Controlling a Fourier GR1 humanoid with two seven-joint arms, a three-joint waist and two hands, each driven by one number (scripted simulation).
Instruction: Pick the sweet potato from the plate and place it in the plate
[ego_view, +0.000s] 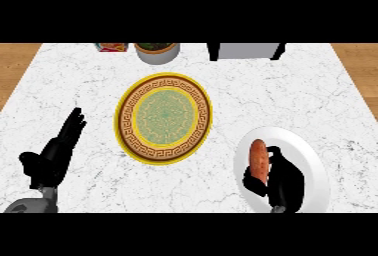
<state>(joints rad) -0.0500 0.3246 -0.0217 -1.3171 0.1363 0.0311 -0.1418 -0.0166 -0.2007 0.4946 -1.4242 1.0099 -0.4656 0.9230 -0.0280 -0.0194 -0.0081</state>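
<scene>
**A:** How does the right hand sit?

**B:** The right hand (279, 181) comes up from the lower edge over the white plate (306, 154). Its back is turned up, and its thumb and fingers are curled round the near part of the sweet potato (258, 153).

**A:** And the sweet potato?

**B:** It is orange-brown and oblong, set lengthwise against the white plate's left half. Its far end is clear of the hand. I cannot tell whether it rests on the plate or is raised.

**A:** And the left hand?

**B:** The left hand (55, 151) rests at the left, fingers straight and pointing away, holding nothing.

**A:** What is farther out?

**B:** The patterned plate (125, 120) lies mid-counter, with a yellow rim, a brown key band and a green centre. At the far edge stand a red box (112, 47), a grey pot (156, 54) and a grey appliance (247, 51).
</scene>
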